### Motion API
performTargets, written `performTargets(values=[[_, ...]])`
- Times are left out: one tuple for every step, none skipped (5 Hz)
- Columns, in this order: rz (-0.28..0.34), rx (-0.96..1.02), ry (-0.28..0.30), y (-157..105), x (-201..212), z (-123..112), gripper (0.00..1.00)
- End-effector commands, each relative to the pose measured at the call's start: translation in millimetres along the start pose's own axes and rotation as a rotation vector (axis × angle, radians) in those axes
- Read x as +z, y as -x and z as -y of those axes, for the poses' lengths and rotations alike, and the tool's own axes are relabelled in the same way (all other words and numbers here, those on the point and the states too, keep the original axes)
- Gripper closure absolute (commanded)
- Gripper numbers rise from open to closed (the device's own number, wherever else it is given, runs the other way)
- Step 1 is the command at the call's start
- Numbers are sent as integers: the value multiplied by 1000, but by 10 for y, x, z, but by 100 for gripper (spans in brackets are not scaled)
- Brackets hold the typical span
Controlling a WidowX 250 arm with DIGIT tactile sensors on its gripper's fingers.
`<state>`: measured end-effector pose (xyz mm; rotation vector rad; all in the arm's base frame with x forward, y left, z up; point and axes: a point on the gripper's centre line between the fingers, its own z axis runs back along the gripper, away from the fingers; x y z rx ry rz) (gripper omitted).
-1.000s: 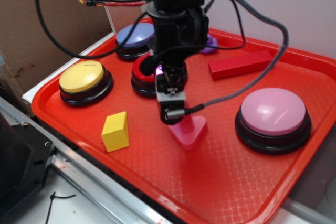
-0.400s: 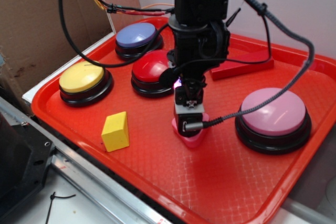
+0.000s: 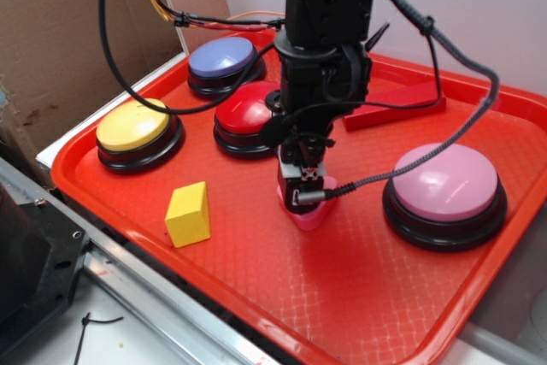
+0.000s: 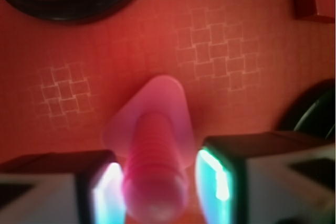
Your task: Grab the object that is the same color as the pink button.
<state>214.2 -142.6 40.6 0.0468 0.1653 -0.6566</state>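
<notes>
On the red plastic tray (image 3: 111, 203), from the left, sit a round yellow dome button (image 3: 138, 132), a small yellow cube (image 3: 188, 214), a lavender-blue button (image 3: 222, 64) and a red button (image 3: 246, 117). At centre the small pink ridged plastic peg toy (image 4: 155, 174) stands upright between the black gripper (image 3: 305, 194) fingers (image 4: 220, 174), which flank it closely, seemingly not quite clamped. The large light-pink dome button (image 3: 444, 194) sits right, near the red rectangular block (image 3: 402, 106).

A robotics lab bench: red tray (image 3: 444, 314) under the jaws, cardboard sheet (image 3: 51, 32) and loose cables (image 3: 154, 2) behind them.
</notes>
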Motion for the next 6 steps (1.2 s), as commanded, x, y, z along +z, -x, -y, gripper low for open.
performTargets(values=[[56, 20, -40, 68, 172, 75, 100], [73, 120, -79, 204, 653, 5, 100], [119, 377, -100, 463, 1112, -61, 100], [184, 620, 16, 835, 1532, -194, 100], [253, 869, 40, 1103, 1968, -165, 100], [251, 884, -34, 1165, 2461, -75, 100]])
